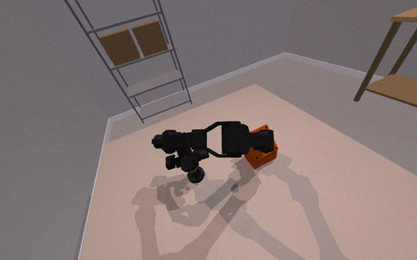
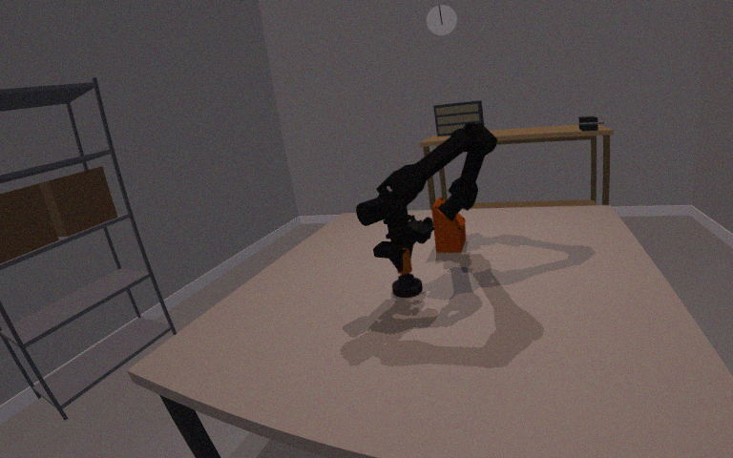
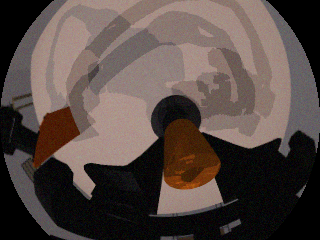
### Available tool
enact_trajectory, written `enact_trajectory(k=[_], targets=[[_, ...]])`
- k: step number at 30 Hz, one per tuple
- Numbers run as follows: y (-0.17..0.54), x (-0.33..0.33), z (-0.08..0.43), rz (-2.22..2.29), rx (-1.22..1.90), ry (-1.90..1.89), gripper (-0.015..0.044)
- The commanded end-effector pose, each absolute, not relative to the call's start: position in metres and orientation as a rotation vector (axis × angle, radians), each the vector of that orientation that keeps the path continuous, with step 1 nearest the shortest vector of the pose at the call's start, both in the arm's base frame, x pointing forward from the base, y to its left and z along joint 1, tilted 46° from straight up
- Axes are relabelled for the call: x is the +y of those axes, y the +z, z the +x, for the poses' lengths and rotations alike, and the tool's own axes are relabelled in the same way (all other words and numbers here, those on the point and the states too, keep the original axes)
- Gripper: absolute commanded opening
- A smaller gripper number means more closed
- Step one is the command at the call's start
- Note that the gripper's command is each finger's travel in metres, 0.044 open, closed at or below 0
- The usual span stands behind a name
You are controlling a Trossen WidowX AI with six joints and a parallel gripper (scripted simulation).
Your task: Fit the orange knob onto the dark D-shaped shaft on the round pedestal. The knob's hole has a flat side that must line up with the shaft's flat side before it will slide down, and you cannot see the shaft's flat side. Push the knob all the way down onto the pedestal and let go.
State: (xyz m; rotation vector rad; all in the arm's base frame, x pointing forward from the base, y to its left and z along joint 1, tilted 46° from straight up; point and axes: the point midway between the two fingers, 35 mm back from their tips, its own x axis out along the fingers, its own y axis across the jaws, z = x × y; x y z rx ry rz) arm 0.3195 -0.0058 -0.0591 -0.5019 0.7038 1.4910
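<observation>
The orange knob is held upright between the fingers of my gripper, which is shut on it. The dark round pedestal stands on the table directly under the knob. In the exterior view the knob's lower end is just above the pedestal's raised middle; I cannot tell whether it touches the shaft. The shaft's flat side and the knob's hole are hidden. In the wrist view the knob covers the near part of the pedestal.
The arm's orange base block stands on the table behind the pedestal in the exterior view. Arm shadows cross the table. A metal shelf with boxes and a wooden workbench stand beyond the table.
</observation>
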Motion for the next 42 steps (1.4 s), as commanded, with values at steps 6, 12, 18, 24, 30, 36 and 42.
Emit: enact_trajectory(k=[6, 12, 18, 24, 30, 36, 42], targets=[[-0.0583, -0.0069, 0.3247, 0.167, 1.249, 1.030, 0.0000], [-0.0569, -0.0076, 0.3249, 0.488, 1.453, 0.757, 0.0000], [-0.0559, -0.0084, 0.3250, 0.722, 1.577, 0.535, 0.0000], [-0.0560, -0.0086, 0.3252, 0.726, 1.580, 0.530, 0.0000], [-0.0567, -0.0092, 0.3249, 0.726, 1.580, 0.530, 0.0000], [-0.0579, -0.0087, 0.3242, 0.726, 1.580, 0.530, 0.0000], [-0.0597, -0.0072, 0.3234, 0.726, 1.580, 0.530, 0.0000]])
